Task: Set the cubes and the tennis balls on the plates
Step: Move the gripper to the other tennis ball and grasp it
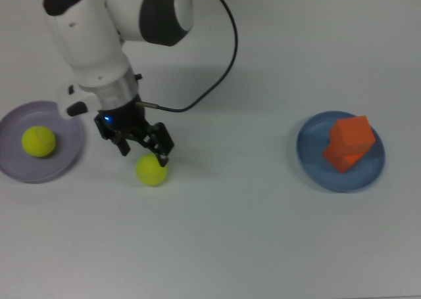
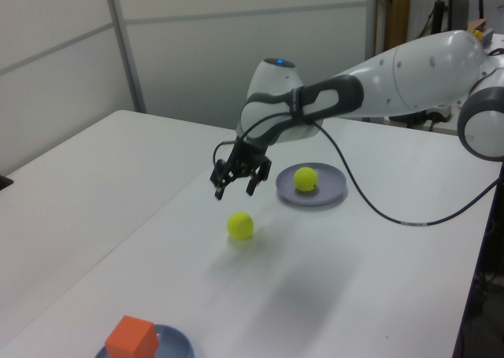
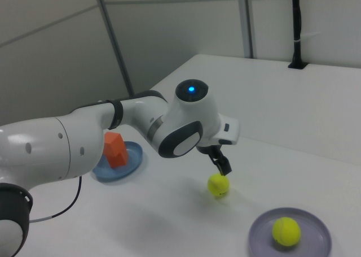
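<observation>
Top view: white table (image 1: 263, 233), lavender plate (image 1: 66, 164) at the top view's left edge with one tennis ball (image 1: 39, 141) resting inside, second tennis ball (image 1: 152, 169) loose on the bare tabletop just to the right of that plate. Hovering above the loose ball, slightly toward the top view's upper left, the black gripper (image 1: 141, 145), fingers spread wide and holding nothing. Far over at the top view's right, blue plate (image 1: 312, 158) carrying two orange cubes (image 1: 350, 141), one tilted on top of the other. Left view: gripper (image 2: 236, 179) hanging in the air above and behind the loose ball (image 2: 241, 226), well clear of the table, jaws apart, empty; lavender plate (image 2: 331, 194) with its ball (image 2: 305, 179) beyond; one cube (image 2: 132, 338) on the blue plate (image 2: 179, 344) at the bottom edge. Right view: one dark finger visible just above the loose ball (image 3: 218, 185), not touching; the plated ball (image 3: 286, 231) on the lavender plate (image 3: 316, 243) nearer the camera; cubes (image 3: 114, 149) on the blue plate (image 3: 132, 161) behind the arm. Judging by looks: light, fuzzy, slightly springy ball, good friction under the pads but free to roll at a nudge; best taken straight from above, fingers closing across the widest middle, centred so as not to squirt out sideways.
</observation>
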Controlling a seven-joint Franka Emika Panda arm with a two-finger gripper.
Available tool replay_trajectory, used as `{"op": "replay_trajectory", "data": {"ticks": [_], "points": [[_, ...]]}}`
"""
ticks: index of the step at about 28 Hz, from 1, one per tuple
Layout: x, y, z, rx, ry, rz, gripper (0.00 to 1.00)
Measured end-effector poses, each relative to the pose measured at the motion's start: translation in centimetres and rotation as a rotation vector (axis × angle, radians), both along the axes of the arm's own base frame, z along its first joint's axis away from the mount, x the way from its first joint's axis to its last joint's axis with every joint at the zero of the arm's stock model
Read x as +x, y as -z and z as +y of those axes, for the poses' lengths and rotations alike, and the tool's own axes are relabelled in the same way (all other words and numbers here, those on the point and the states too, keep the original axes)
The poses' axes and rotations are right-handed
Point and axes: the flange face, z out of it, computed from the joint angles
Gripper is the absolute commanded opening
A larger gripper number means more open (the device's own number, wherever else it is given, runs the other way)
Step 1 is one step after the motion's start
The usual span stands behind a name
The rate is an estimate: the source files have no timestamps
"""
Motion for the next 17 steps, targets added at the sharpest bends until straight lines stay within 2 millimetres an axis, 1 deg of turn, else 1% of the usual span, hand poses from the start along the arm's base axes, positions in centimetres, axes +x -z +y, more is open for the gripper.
{"op": "replay_trajectory", "data": {"ticks": [3, 7, 17], "points": [[-0.1, 1.2, 1.1, -0.001, -0.007, 0.019, 1.00], [0.0, 2.3, 1.1, -0.009, -0.009, 0.034, 1.00], [-0.1, 2.8, 0.8, -0.020, -0.005, 0.043, 1.00]]}}
